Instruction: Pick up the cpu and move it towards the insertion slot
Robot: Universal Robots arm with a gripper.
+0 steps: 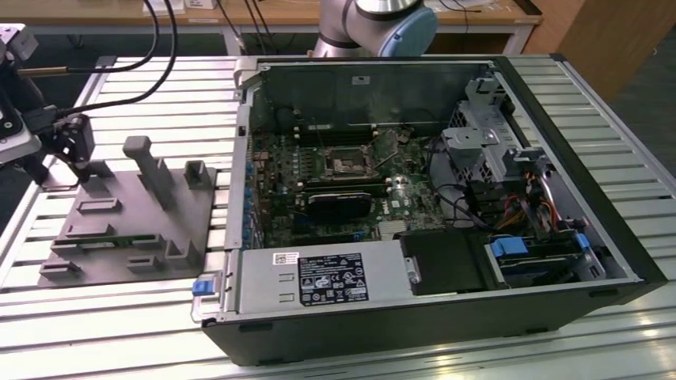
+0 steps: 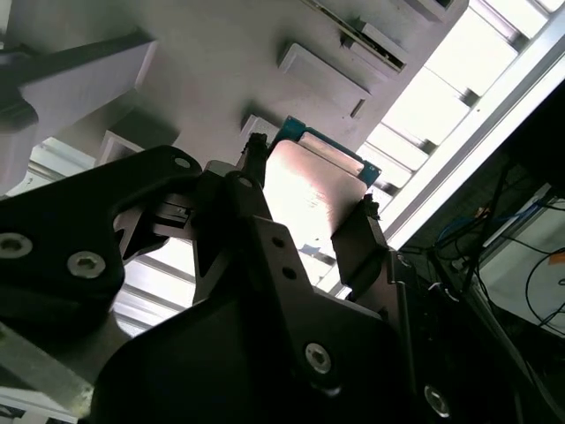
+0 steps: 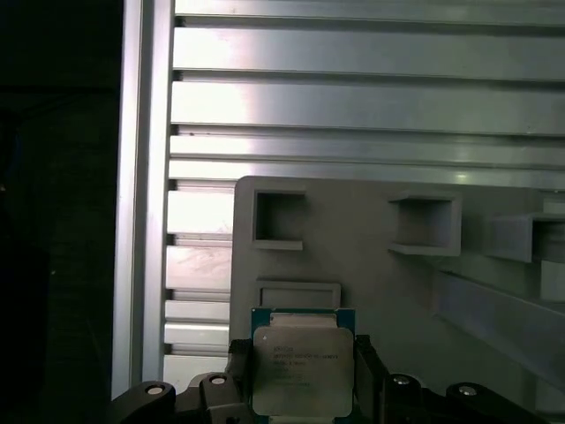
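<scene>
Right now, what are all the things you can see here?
table: one, silver slats, under everything.
fixture: one, grey, on the table at the exterior view's left.
memory strip: one, green, lying in the fixture.
case: one, black, open, beside the fixture.
slot: one, silvery frame with dark centre, inside the case.
cpu: one, silver with green rim, above the fixture.
gripper: one, black, shut on the cpu.
arm: one, grey, beyond the case.
</scene>
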